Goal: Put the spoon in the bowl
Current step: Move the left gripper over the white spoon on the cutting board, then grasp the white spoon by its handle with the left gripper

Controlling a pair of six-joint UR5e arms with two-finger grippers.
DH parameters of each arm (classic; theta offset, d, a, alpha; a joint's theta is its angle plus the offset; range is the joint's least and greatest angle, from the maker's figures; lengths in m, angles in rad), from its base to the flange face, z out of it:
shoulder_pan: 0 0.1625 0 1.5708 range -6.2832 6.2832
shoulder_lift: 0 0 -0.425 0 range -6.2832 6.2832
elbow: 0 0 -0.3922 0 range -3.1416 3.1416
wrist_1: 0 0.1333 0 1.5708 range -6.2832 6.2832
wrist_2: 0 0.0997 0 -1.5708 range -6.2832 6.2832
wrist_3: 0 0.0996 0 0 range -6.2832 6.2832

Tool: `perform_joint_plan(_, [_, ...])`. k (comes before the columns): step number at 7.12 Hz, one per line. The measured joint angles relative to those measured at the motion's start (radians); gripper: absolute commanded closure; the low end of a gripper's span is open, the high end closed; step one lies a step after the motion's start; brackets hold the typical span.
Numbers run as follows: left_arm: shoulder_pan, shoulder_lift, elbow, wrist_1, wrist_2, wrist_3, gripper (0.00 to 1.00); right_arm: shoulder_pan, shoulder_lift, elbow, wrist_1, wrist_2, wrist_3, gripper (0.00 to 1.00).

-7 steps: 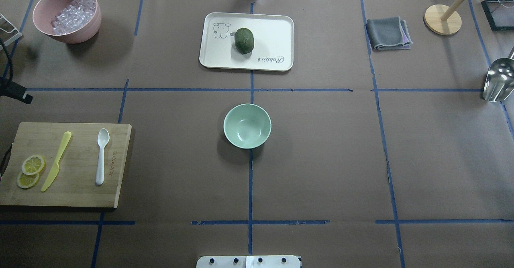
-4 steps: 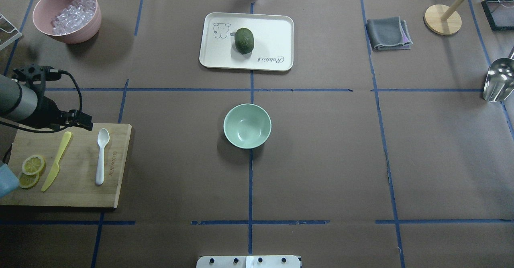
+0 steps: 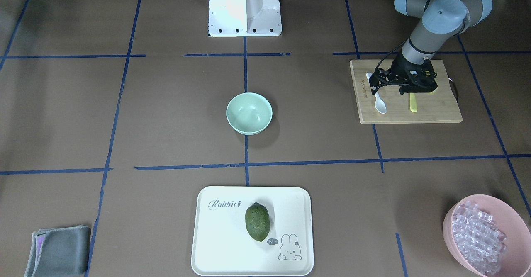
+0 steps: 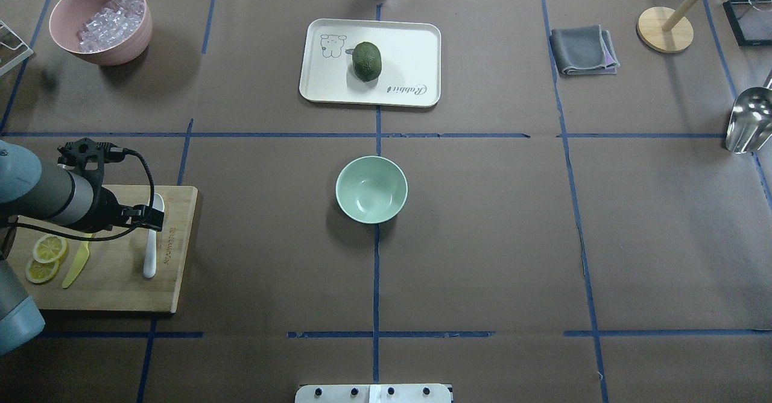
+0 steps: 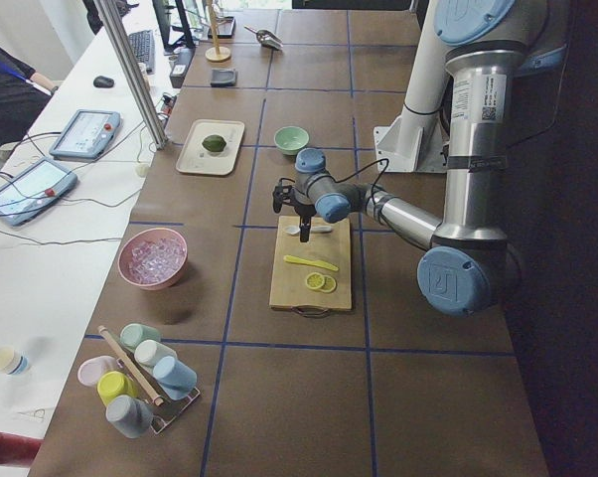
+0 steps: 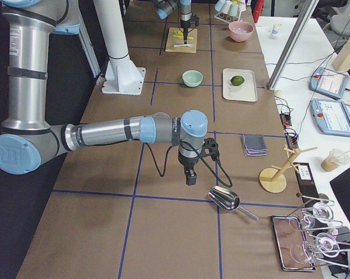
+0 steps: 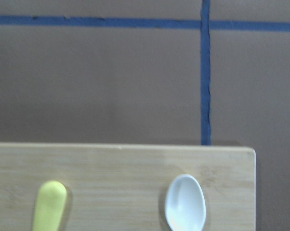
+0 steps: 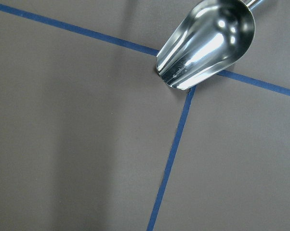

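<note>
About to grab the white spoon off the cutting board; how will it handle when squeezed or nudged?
The spoon looks like thin white plastic, so probably very light and fairly stiff. It lies flat on the cutting board, so its low handle may slide or pivot if nudged. Its smooth finish could be slippery.

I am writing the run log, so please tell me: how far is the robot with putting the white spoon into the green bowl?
Done: nothing yet; the bowl is empty and the spoon lies flat on the cutting board. In hand: the left gripper is right above the spoon; it is open and not touching it yet. Left: grasp the spoon, carry it to the bowl and release it inside.
</note>
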Motion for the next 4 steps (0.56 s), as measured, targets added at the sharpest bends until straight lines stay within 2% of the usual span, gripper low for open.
perform_joint_plan(2, [0.026, 0.001, 0.0, 0.002, 0.031, 0.0, 0.29, 0.0, 0.001, 0.001, 0.0, 0.0, -0.002, 0.0])
perform_joint_plan(3, [0.031, -0.001, 0.001, 0.003, 0.034, 0.002, 0.36, 0.0, 0.0, 0.0, 0.0, -0.001, -0.003, 0.0])
perform_joint_plan(4, [0.035, -0.003, 0.003, 0.004, 0.034, 0.003, 0.37, 0.0, 0.0, 0.0, 0.0, -0.001, -0.004, 0.0])
